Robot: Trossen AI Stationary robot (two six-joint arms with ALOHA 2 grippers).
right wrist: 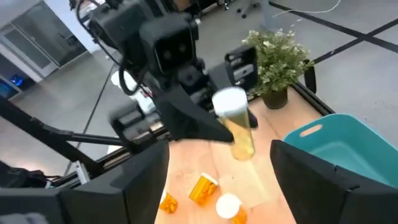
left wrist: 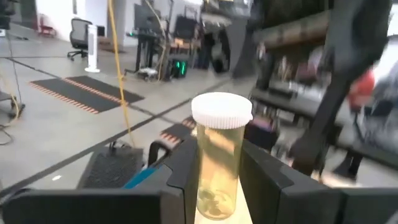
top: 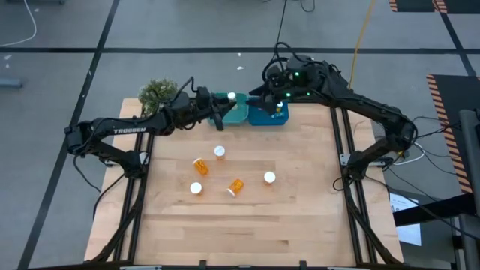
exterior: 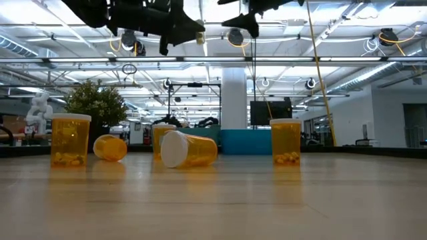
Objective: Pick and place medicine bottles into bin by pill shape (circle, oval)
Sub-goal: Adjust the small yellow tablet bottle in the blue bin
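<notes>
- Table [top: 300,225]: pale wood top, dark frame rails down both sides.
- Left arm [top: 120,133]: reaches from the left side toward the far edge of the table; its gripper [top: 223,105] is raised over the teal tub.
- Right arm [top: 375,112]: arcs in from the right side; right gripper [top: 264,96] hangs over the far edge by the blue tub. In the right wrist view its two fingers [right wrist: 134,180] stand wide apart with nothing between them.
- Teal tub [top: 237,112] and blue tub [top: 270,114]: side by side, touching, at the far middle of the table.
- Potted plant [top: 157,93]: far left corner, just beside the left arm.
- Held bottle [left wrist: 219,155]: orange, white cap, upright, pinched between the left gripper's fingers [left wrist: 186,171], which close snug on its sides; a few pills lie at its bottom, shape too small to tell. It is well clear of the tabletop, above the teal tub.
- Five more medicine bottles [top: 234,187] on the wood, mid-table, spread loosely apart: three upright showing white caps, two lying on their sides. Low view confirms two tipped over and pills in the upright ones.
</notes>
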